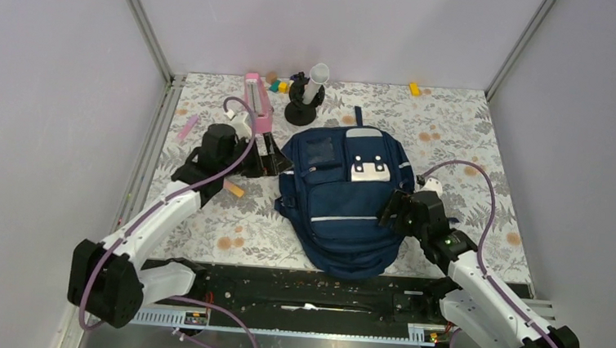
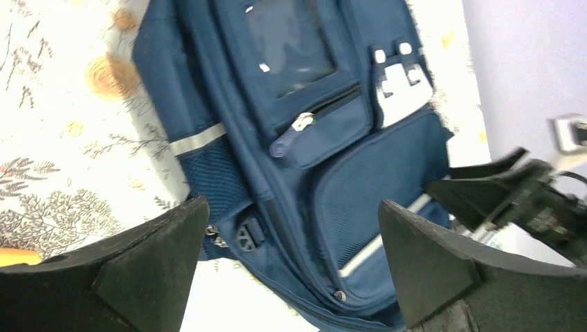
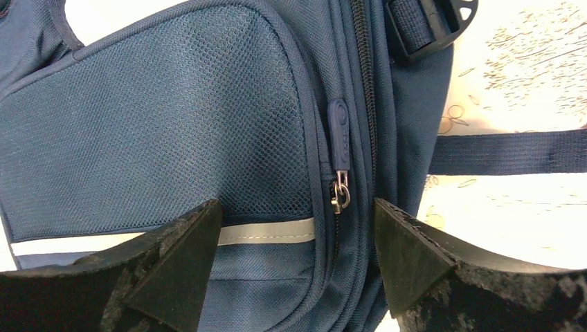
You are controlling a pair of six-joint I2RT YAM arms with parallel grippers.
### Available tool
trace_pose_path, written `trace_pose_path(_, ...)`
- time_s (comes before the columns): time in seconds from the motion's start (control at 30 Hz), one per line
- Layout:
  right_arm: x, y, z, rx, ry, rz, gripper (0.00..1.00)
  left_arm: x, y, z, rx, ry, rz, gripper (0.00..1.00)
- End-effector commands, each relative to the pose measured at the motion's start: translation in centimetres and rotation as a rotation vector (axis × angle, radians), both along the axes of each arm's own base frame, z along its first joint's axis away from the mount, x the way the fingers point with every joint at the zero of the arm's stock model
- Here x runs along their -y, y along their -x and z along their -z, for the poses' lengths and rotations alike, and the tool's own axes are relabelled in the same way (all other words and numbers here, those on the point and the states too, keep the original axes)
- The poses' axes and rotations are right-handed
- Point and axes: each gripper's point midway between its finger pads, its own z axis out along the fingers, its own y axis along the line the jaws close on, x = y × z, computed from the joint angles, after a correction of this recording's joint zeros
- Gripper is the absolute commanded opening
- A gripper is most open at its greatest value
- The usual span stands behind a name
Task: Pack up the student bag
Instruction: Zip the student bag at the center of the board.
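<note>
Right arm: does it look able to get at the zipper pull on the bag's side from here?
Probably yes. The right gripper hangs open over the student bag, and the zipper pull lies bare in the gap between its fingers, with nothing covering it. A short drop should reach it.

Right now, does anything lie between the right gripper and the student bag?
Nothing. In the right wrist view the open right gripper faces the student bag directly; only the bag's own zipper pull shows between its fingers.
</note>
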Motion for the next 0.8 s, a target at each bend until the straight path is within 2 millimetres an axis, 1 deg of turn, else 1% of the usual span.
trace_pose_path(0.0, -2.8, 1.6, 1.1, -0.066, -0.152, -0.085, 0.85, 0.9, 1.5, -6.6, 0.111, 0.038, 0.122, 0.97)
trace_pose_path(0.07, -4.1, 1.9, 1.1, -0.077, -0.209, -0.113, 0.84, 0.8, 2.1, -8.2, 0.139, 0.027, 0.153, 0.97)
trace_pose_path(0.17, -6.0, 2.3, 1.1, -0.086, -0.234, -0.156, 0.80, 0.5, 2.3, -9.4, 0.178, -0.002, 0.162, 0.98)
trace_pose_path(0.2, -6.7, 2.6, 1.2, -0.091, -0.220, -0.170, 0.79, 0.4, 2.2, -9.5, 0.185, -0.009, 0.163, 0.99)
trace_pose_path(0.23, -7.7, 2.9, 0.9, -0.087, -0.214, -0.196, 0.79, 0.4, 2.3, -9.4, 0.187, -0.011, 0.169, 0.99)
trace_pose_path(0.27, -9.1, 3.5, 0.7, -0.089, -0.224, -0.235, 0.79, 0.5, 2.3, -9.3, 0.186, -0.011, 0.174, 0.99)
trace_pose_path(0.37, -12.7, 4.2, -0.1, -0.092, -0.306, -0.299, 0.75, 0.8, 2.4, -8.8, 0.170, -0.006, 0.193, 0.99)
trace_pose_path(0.57, -17.4, 5.5, -1.4, -0.077, -0.283, -0.406, 0.75, 0.9, 3.1, -8.0, 0.180, -0.025, 0.246, 0.99)
trace_pose_path(0.67, -18.4, 5.7, -2.6, -0.064, -0.272, -0.445, 0.78, 1.1, 3.6, -8.2, 0.212, -0.030, 0.288, 0.99)
trace_pose_path(0.7, -18.3, 5.5, -3.0, -0.049, -0.262, -0.447, 0.81, 1.2, 3.9, -8.2, 0.230, -0.036, 0.308, 0.99)
trace_pose_path(0.77, -17.0, 5.1, -3.8, -0.013, -0.207, -0.430, 0.88, 1.6, 4.2, -8.1, 0.268, -0.071, 0.335, 0.99)
